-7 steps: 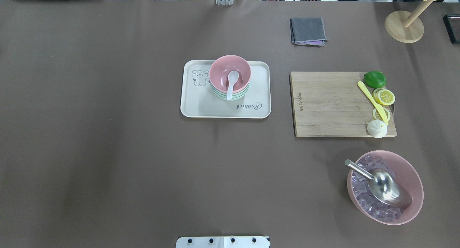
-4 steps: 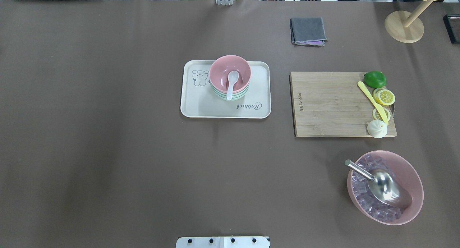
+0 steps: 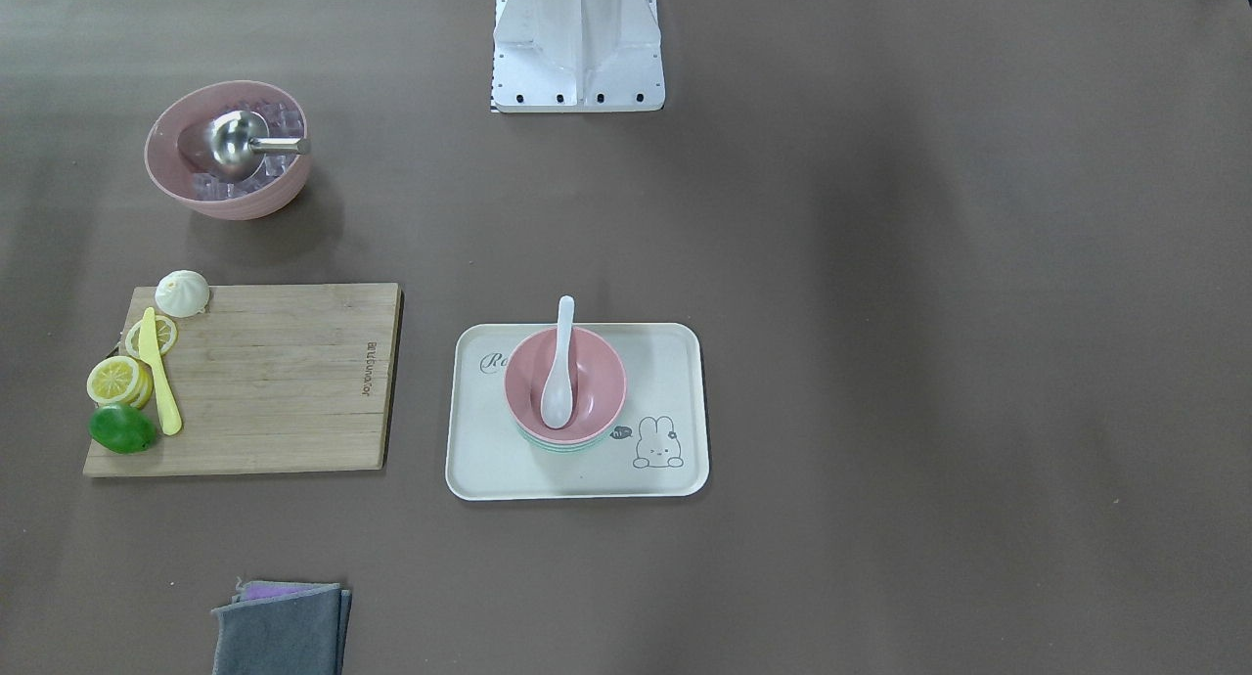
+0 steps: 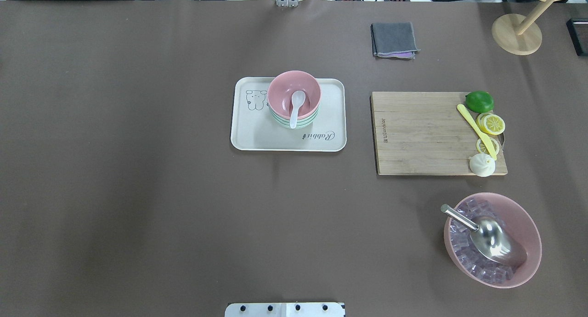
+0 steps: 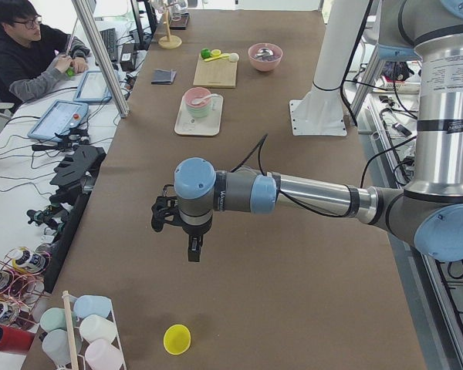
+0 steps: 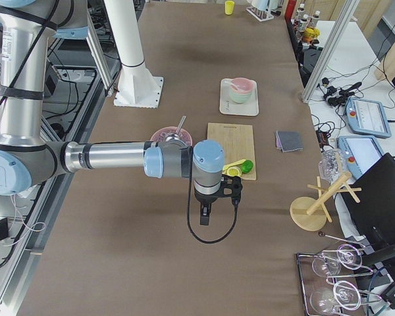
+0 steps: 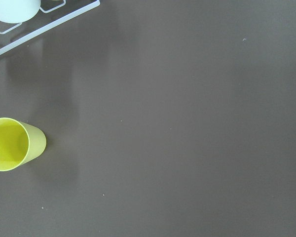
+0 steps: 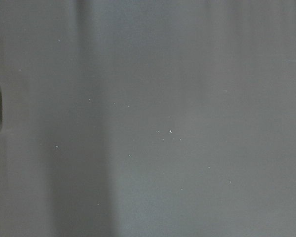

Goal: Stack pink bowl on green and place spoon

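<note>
The pink bowl [image 4: 294,89] sits nested on the green bowl [image 4: 301,123] on the tray [image 4: 257,138], with the spoon [image 4: 295,106] inside. The left gripper [image 5: 194,251] and right gripper [image 6: 205,216] hang far off at opposite bench ends; I cannot tell their opening.

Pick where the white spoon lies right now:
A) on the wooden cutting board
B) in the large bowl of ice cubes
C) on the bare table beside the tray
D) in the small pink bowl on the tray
D: the white spoon rests inside the pink bowl, handle over its rim, and that bowl sits nested on the green bowl on the tray.
</note>
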You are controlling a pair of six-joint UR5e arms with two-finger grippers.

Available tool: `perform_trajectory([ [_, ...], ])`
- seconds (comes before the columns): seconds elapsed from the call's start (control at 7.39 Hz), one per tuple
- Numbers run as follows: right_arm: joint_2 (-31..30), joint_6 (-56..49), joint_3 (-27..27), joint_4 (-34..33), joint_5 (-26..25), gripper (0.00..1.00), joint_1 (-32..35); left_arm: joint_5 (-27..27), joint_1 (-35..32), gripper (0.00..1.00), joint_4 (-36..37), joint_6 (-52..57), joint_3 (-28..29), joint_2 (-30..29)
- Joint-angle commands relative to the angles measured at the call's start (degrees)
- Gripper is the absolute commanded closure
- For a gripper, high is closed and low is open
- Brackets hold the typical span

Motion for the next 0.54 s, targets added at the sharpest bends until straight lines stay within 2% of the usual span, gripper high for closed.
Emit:
perform_trajectory([
  [0.0, 0.06, -0.1, -0.07, 0.07, 0.05, 0.0, -0.04, 0.01, 0.0, 0.02, -0.44, -0.04, 0.26, 0.08],
  [0.41, -0.02, -0.1, -0.07, 0.07, 0.14, 0.0, -0.04, 0.36, 0.0, 0.02, -0.52, -0.04, 0.17, 0.08],
])
